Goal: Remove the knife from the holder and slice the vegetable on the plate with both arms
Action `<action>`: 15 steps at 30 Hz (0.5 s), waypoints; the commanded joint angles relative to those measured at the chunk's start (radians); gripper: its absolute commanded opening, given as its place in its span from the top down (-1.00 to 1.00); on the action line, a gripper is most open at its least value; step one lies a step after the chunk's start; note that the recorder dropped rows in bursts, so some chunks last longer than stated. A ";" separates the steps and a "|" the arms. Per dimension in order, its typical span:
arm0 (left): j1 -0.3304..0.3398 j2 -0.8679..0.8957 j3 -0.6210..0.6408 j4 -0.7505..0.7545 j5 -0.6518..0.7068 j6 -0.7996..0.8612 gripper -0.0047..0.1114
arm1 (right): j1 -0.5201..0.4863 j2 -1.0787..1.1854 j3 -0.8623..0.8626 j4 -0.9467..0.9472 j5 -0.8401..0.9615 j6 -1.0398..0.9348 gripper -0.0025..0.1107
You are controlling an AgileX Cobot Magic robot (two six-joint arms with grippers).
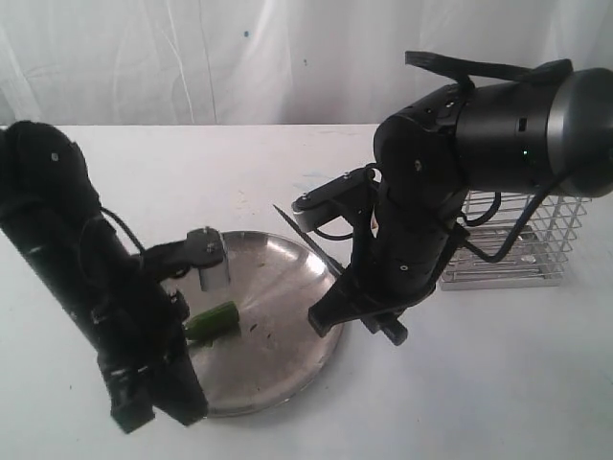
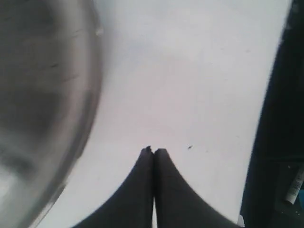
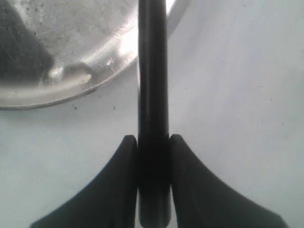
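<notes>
White cloth hangs behind the white worktop (image 1: 498, 383), and we see the round steel plate (image 1: 278, 335) lying near its middle. On the plate rests the small green vegetable (image 1: 213, 321), close to the left arm (image 1: 86, 287). We see the left gripper (image 2: 154, 151) over bare worktop just beside the plate's rim, its jaws pressed together with nothing between them. Our right gripper (image 3: 153, 138) has its jaws clamped on the black handle of the knife (image 3: 153, 71), which runs from the jaws out across the plate's edge. From the outside camera we see the knife's dark blade slanting over the plate's right rim, partly hidden by the right arm (image 1: 421, 211). At the far right of the worktop stands the silver wire holder (image 1: 522, 244), well apart from the plate.
</notes>
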 commanded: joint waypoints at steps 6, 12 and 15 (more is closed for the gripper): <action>-0.056 -0.003 0.168 -0.239 -0.187 0.420 0.91 | -0.004 -0.012 -0.006 -0.005 -0.012 0.004 0.96; -0.056 0.011 0.171 -0.237 -0.189 0.422 0.91 | -0.004 -0.012 -0.006 -0.005 -0.018 0.004 0.96; -0.056 0.048 0.171 -0.221 -0.219 0.422 0.91 | -0.004 -0.012 -0.006 -0.005 -0.022 0.004 0.96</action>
